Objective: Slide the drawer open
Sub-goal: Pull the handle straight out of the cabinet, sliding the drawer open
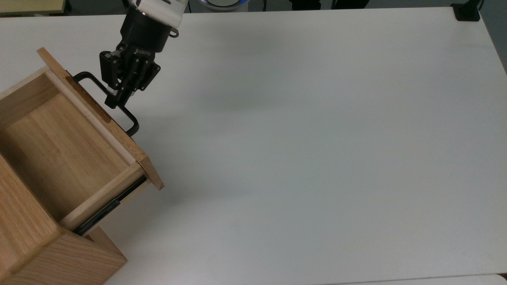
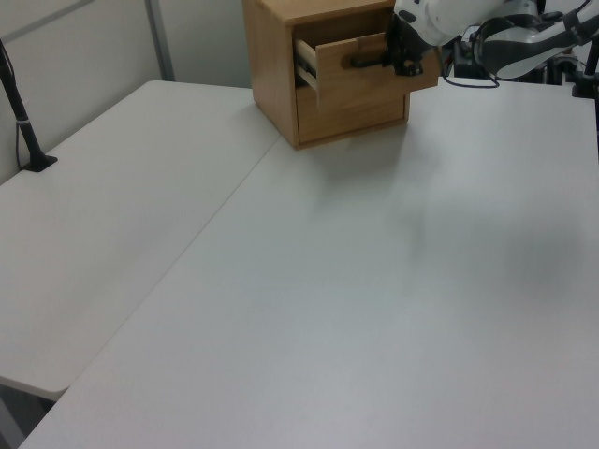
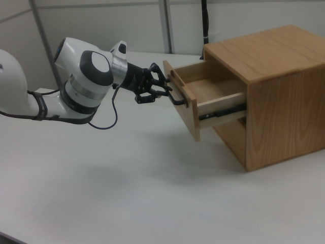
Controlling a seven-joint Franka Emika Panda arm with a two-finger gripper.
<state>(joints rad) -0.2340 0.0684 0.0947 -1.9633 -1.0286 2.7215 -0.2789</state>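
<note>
The white Franka arm (image 3: 76,81) reaches in level from the right view's left, its black wrist pointing at the drawer front. In the top view it comes down from the upper edge, angled toward the top view's lower left. The black two-finger gripper (image 1: 115,101) has its jaws clamped on the black metal U-shaped bar handle (image 1: 130,120), near the middle of the bar.

The light oak-wood box drawer (image 1: 59,146) stands pulled well out of the oak-wood cabinet body (image 3: 274,96), at the top view's left edge on the white table (image 1: 317,138). Its flat front panel (image 3: 182,104) hangs clear of the cabinet. The inside shows bare wood, and a black side rail (image 1: 107,208) is exposed along its side.
</note>
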